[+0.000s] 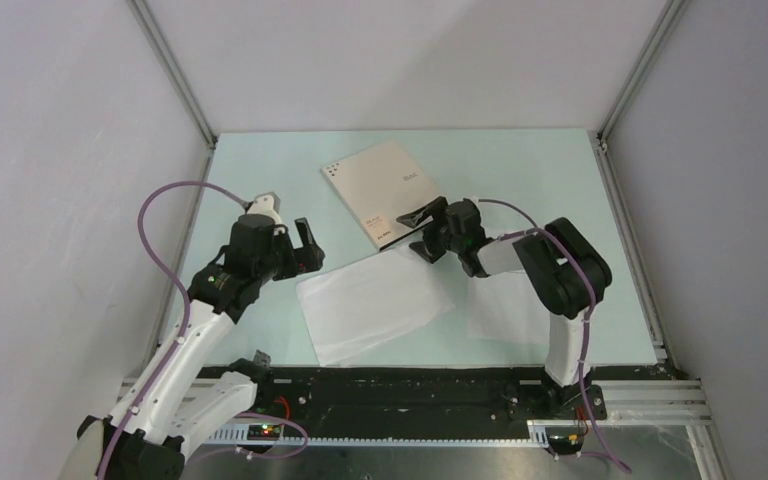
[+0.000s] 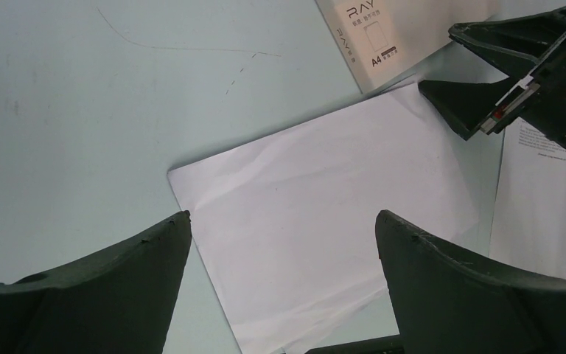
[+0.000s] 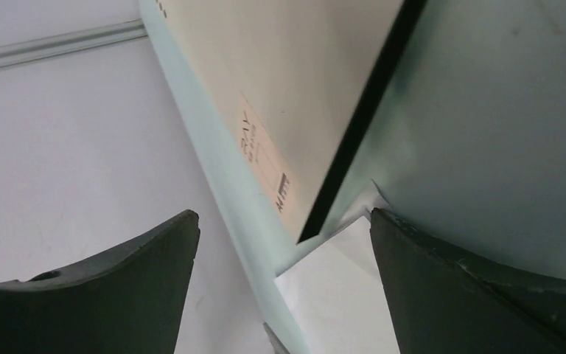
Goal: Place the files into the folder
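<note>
- Beyond both pairs of fingers, the table [image 1: 260, 170] bears the closed folder [image 1: 385, 185].
- Under the left gripper [image 1: 307, 248], spread wide and empty, lies the plain sheet [image 2: 324, 221].
- The printed sheet [image 2: 545, 214] lies to the right of the right gripper [image 1: 407, 230], which gapes empty at the folder's near corner.

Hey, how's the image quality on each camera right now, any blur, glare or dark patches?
Top external: even soft light, no glare, folder and plain sheet crisp. Left wrist: plain sheet sharp, folder print readable, left claw near-black. Right wrist: steeply tilted, folder print blurry, right claw dark and soft-edged.
</note>
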Available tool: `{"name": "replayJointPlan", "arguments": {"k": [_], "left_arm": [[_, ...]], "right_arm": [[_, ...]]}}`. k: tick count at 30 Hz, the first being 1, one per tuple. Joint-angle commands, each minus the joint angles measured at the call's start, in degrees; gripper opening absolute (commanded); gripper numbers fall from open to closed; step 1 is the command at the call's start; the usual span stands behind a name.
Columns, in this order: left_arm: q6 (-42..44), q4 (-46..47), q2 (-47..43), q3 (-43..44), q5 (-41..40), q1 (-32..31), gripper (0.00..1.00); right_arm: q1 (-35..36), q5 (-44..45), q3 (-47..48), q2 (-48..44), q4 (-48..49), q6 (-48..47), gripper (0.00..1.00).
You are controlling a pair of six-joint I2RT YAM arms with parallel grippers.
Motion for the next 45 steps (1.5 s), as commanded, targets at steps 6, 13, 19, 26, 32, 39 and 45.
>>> {"name": "replayJointPlan", "arguments": {"k": [6,13,19,26,32,39,45], "left_arm": [[1.5,0.1,-0.9,2.3,1.3,1.2,1.00],[2.0,-0.4,-0.7,2.9,1.6,1.5,1.00],[2.2,-0.7,-0.3,3.4,1.9,1.7,1.00],[2.7,-1.3,-0.1,3.7,1.9,1.9,1.00],[2.8,-1.5,0.1,3.7,1.7,2.0,1.00],[2.8,-1.5,0.1,3.6,1.7,2.3,1.00],[2.8,-1.7,0.2,3.8,1.9,2.4,1.00]], "right_arm": [[1.9,-0.1,3.7,6.2,9.4,5.6,0.88],[2.4,0.1,4.2,9.4,13.6,8.2,0.85],[2.5,1.2,4.4,10.9,17.1,9.2,0.81],[2.3,1.0,4.4,11.3,20.3,11.0,0.78],[2.5,0.1,4.3,11.3,22.3,12.5,0.77],[2.4,1.2,4.4,12.3,23.1,13.2,0.77],[2.3,1.8,6.1,13.8,22.2,13.7,0.77]]}}
